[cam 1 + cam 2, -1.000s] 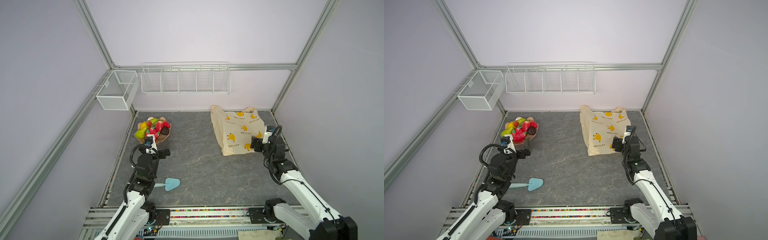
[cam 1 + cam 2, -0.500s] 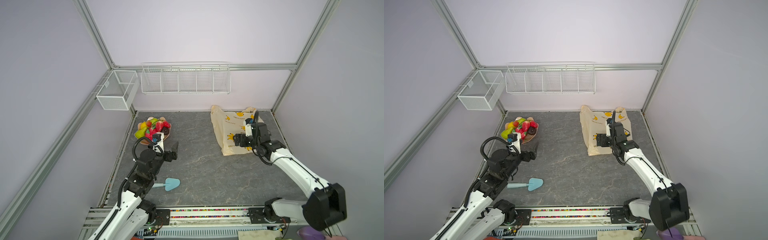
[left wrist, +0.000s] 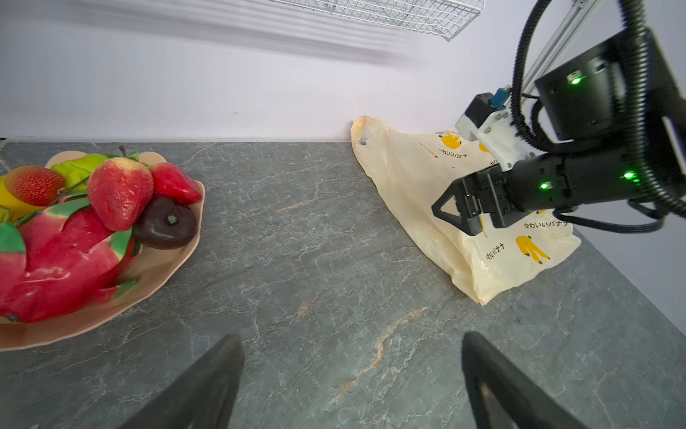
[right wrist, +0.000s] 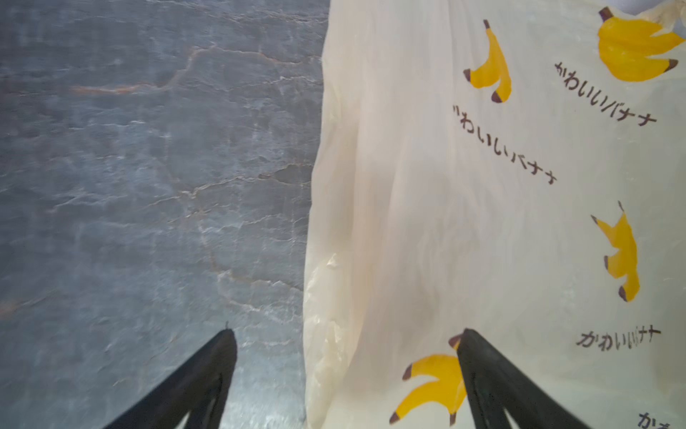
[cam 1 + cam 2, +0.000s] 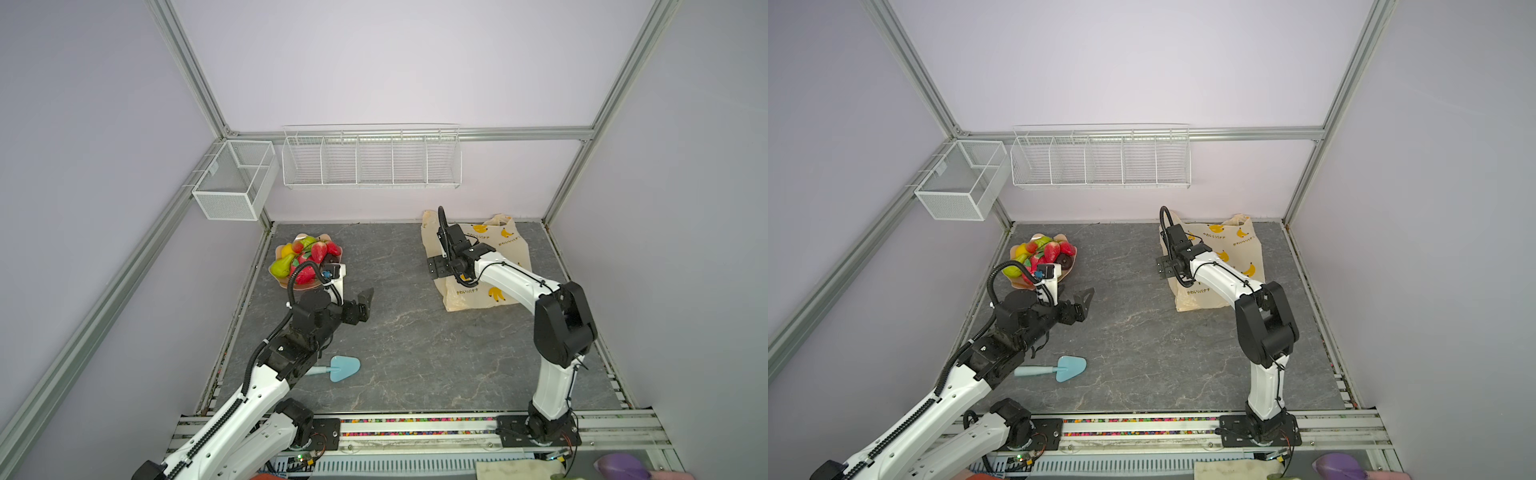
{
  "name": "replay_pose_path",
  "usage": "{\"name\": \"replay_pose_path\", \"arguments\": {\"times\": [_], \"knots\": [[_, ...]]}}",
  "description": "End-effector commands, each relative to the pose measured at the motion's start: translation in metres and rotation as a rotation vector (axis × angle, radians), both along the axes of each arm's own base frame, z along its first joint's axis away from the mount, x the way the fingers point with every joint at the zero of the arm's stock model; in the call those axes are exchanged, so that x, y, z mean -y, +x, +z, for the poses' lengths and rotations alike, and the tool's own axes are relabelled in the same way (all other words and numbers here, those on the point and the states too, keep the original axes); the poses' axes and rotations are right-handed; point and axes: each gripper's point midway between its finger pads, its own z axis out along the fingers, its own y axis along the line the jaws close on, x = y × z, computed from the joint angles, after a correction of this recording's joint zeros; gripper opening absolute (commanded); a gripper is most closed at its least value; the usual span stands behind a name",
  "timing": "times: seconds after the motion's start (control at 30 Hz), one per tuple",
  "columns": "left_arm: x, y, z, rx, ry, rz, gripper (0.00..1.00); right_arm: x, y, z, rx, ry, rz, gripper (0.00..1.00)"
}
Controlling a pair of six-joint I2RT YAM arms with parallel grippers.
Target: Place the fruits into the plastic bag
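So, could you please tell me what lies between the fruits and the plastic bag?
Nothing: only bare grey table separates the fruits from the plastic bag, as the left wrist view shows.

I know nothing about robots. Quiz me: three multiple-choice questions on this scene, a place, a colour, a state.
1. Where do the toy fruits lie? A) heaped on the peach dish B) in a glass jar C) hanging on the wall
2. What colour is the small spatula? A) red B) light blue C) black
3. How is the right pincer by the plastic bag? A) shut on a fruit B) shut on the bag C) open, holding nothing
Answers: 1 A, piled on the dish; 2 B, pale blue all over; 3 C, fingers apart, gripping nothing.
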Motion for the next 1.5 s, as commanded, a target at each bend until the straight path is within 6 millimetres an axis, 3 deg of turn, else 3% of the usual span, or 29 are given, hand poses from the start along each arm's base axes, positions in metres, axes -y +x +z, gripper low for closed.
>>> {"name": "replay_pose_path", "arguments": {"times": [0.0,0.1,0.23,0.47,0.6,0.73,0.9,1.1,1.23,1.33,1.47], "knots": [[-0.002,-0.004,0.008,-0.016,-0.024,0.011,0.91,0.014,0.01,0.003,0.035,-0.134,-0.03,0.94],[-0.002,-0.005,0.006,-0.023,-0.029,0.014,0.9,0.012,0.018,-0.002,0.042,-0.176,-0.021,0.85],[-0.002,-0.003,0.006,-0.034,-0.042,0.024,0.9,0.011,0.023,-0.013,0.032,-0.219,-0.008,0.62],[0.005,0.01,0.008,-0.125,-0.088,0.068,0.89,0.018,0.016,-0.012,0.056,-0.281,0.017,0.06],[0.011,0.024,0.006,-0.191,-0.099,0.106,0.86,0.027,0.002,-0.002,0.091,-0.297,0.038,0.06],[0.01,0.039,0.007,-0.235,-0.132,0.188,0.83,0.02,-0.031,0.008,0.14,-0.276,0.159,0.06],[0.009,0.058,0.01,-0.284,-0.18,0.278,0.82,0.003,-0.094,0.014,0.208,-0.258,0.401,0.06],[-0.005,0.081,0.008,-0.335,-0.202,0.376,0.81,-0.001,-0.179,0.005,0.2,-0.18,0.698,0.06],[-0.014,0.094,-0.003,-0.391,-0.191,0.415,0.8,0.002,-0.226,0.004,0.214,-0.179,0.899,0.06],[-0.006,0.103,-0.018,-0.439,-0.163,0.377,0.78,0.013,-0.245,0.006,0.263,-0.211,0.991,0.06],[0.015,0.104,-0.045,-0.541,-0.133,0.284,0.7,0.034,-0.254,0.0,0.282,-0.322,1.056,0.06]]}}
